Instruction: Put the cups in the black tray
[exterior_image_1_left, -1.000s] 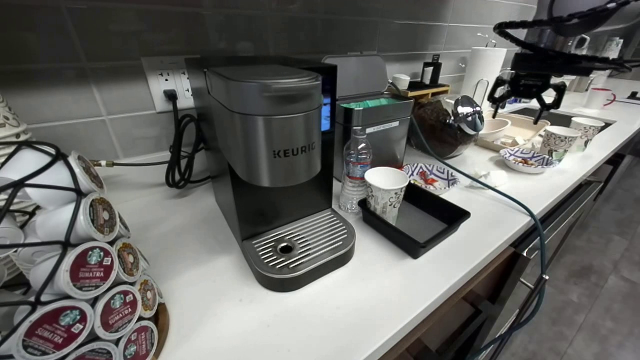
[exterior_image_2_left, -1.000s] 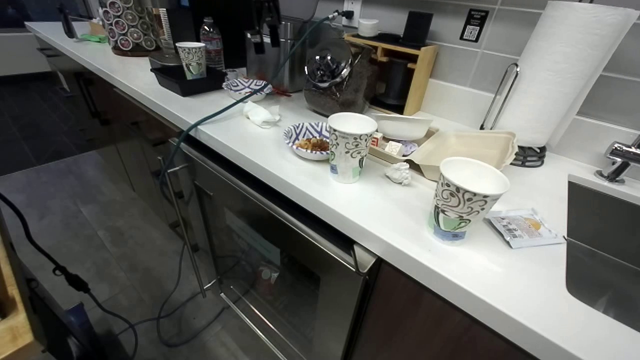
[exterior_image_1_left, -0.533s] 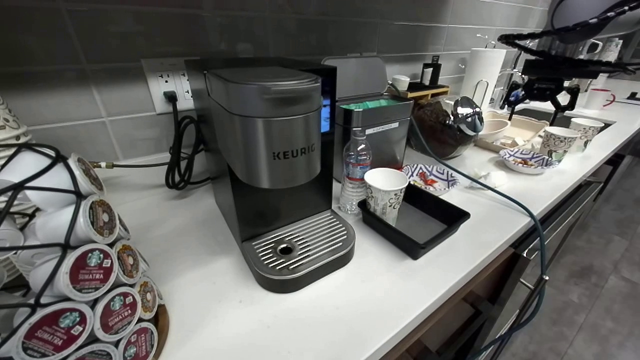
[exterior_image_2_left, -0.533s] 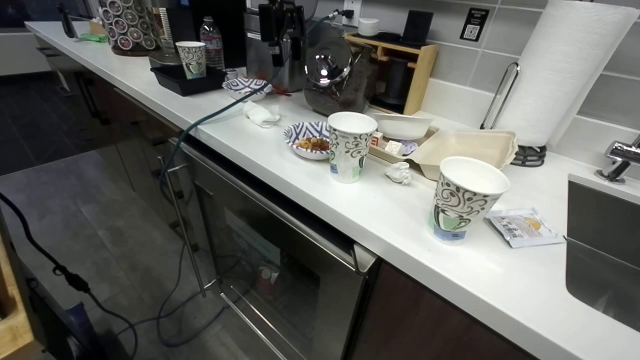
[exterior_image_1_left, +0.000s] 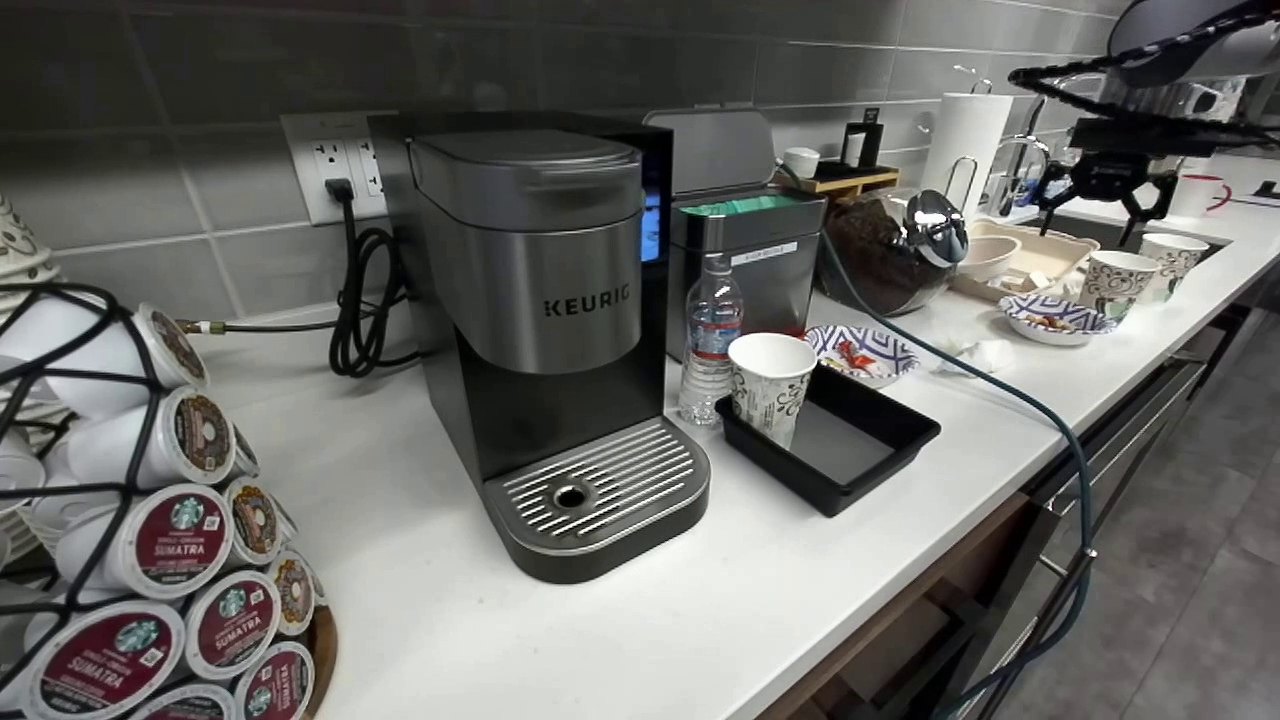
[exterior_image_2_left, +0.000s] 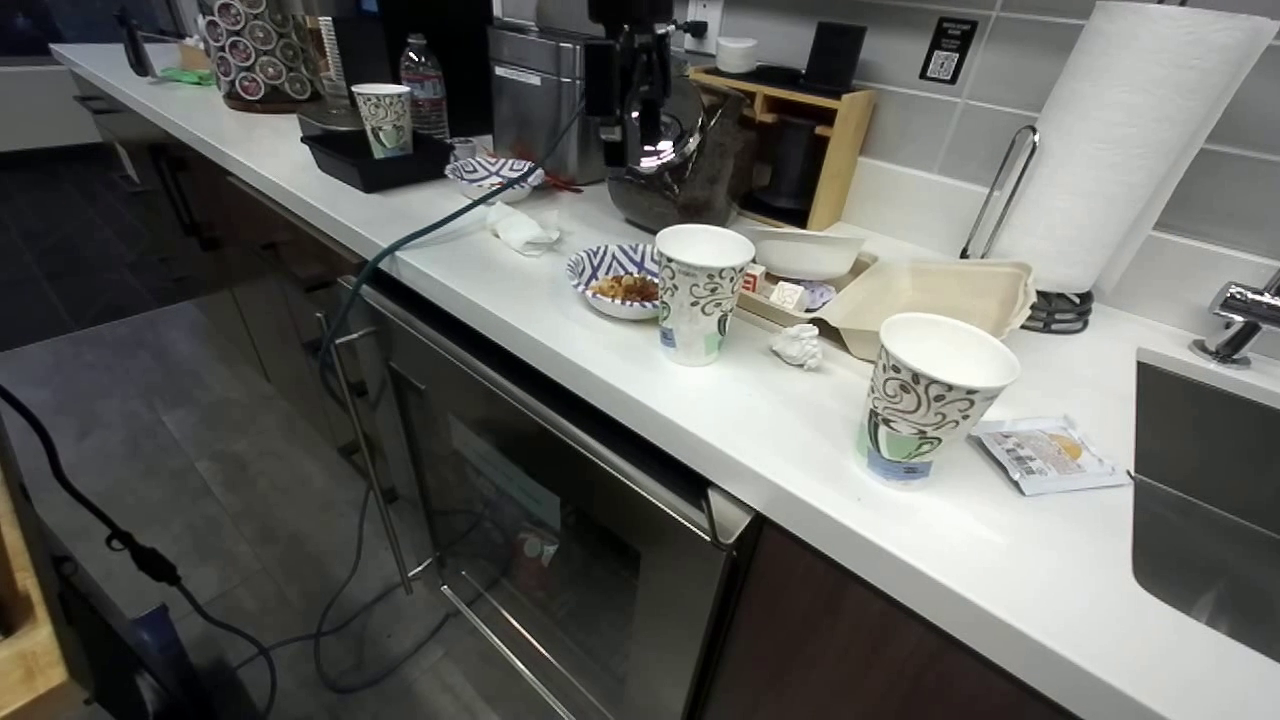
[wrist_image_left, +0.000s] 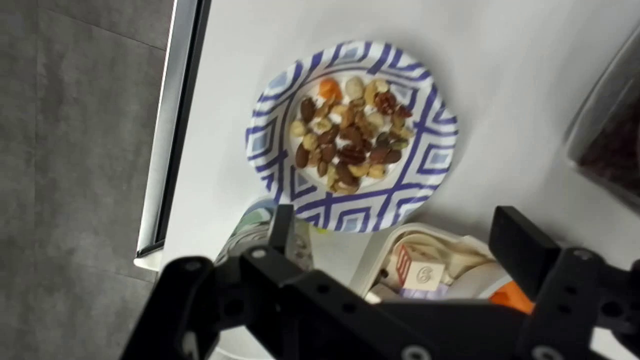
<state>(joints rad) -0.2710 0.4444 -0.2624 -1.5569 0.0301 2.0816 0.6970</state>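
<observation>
KEURIG on the coffee machine, SUMATRA on red-lidded coffee pods

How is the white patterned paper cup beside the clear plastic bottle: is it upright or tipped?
Upright: in both exterior views, the cup stands in the shallow square black tray, open mouth facing up.

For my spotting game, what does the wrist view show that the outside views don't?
Only the wrist view: an orange patch, lower right; I can't tell what it is.

Only the exterior views: the black tray holding a paper cup, the bottle, the paper towel roll.

Both: the open gripper, nuts in a patterned bowl, and another paper cup.
</observation>
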